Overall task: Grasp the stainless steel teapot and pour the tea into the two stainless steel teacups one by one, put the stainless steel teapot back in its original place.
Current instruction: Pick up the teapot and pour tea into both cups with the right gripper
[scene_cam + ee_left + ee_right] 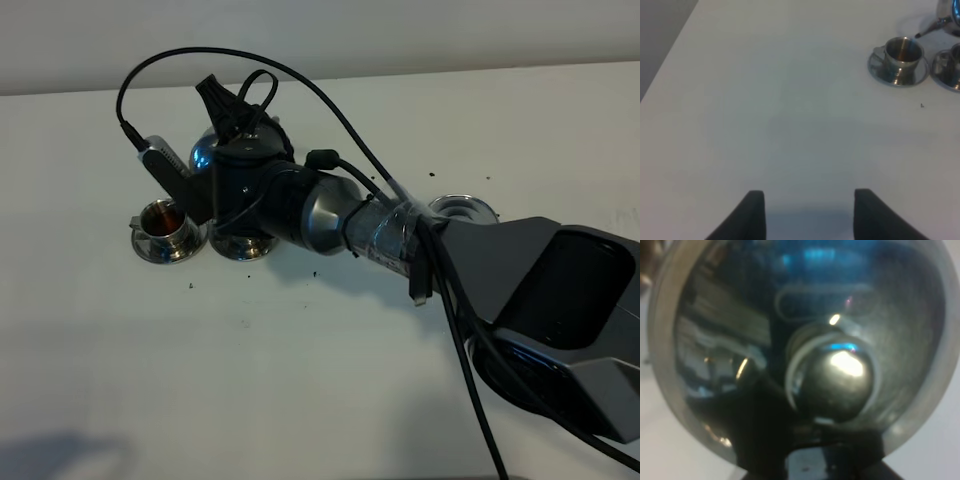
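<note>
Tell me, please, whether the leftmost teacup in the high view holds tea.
It seems to hold tea: the teacup shows reddish-brown liquid inside from above; the left wrist view is less clear.

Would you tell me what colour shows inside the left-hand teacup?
Reddish brown inside the teacup, clearest in the exterior high view.
</note>
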Controlling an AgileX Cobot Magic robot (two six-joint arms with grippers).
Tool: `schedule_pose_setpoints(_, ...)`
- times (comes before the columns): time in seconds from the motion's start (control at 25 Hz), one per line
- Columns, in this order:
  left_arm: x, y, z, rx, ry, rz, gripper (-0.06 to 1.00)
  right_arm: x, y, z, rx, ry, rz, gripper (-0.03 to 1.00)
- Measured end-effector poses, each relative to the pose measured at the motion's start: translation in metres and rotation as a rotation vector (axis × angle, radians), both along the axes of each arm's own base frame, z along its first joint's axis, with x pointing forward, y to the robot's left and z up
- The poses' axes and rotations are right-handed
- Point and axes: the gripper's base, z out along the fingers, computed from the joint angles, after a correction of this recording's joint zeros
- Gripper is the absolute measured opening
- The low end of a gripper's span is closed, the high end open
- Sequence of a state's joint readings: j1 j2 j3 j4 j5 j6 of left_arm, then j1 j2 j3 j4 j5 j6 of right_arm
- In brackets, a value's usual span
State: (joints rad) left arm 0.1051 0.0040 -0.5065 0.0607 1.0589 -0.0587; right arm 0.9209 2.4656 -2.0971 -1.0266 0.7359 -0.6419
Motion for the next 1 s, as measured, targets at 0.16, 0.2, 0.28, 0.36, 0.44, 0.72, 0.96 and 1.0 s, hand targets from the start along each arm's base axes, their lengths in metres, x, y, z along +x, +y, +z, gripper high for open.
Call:
schedule_pose_setpoints(0.16, 0.000, 0.000, 0.000, 0.002, 0.000, -0.001, 0.44, -0.016, -0.003, 0.035, 0.079, 0.043, -0.096, 0.18)
schedule_pose_setpoints(0.2, 0.000, 0.000, 0.000, 0.002, 0.000, -0.001, 0.44, -0.019, -0.006, 0.043, 0.103, 0.059, -0.129, 0.18)
schedule_pose_setpoints(0.28, 0.000, 0.000, 0.000, 0.002, 0.000, -0.001, 0.44, -0.028, -0.009, 0.061, 0.156, 0.096, -0.185, 0.18)
schedule_pose_setpoints(0.36, 0.000, 0.000, 0.000, 0.002, 0.000, -0.001, 0.44, -0.035, -0.014, 0.072, 0.187, 0.143, -0.239, 0.18)
schedule_pose_setpoints(0.44, 0.000, 0.000, 0.000, 0.002, 0.000, -0.001, 0.44, -0.043, -0.018, 0.078, 0.214, 0.210, -0.294, 0.18)
schedule_pose_setpoints(0.72, 0.000, 0.000, 0.000, 0.002, 0.000, -0.001, 0.44, -0.071, -0.021, 0.076, 0.278, 0.493, -0.448, 0.18)
schedule_pose_setpoints(0.96, 0.000, 0.000, 0.000, 0.002, 0.000, -0.001, 0.44, -0.092, -0.009, 0.069, 0.369, 0.716, -0.501, 0.18)
schedule_pose_setpoints(1.0, 0.000, 0.000, 0.000, 0.002, 0.000, -0.001, 0.44, -0.094, -0.008, 0.068, 0.383, 0.745, -0.502, 0.18)
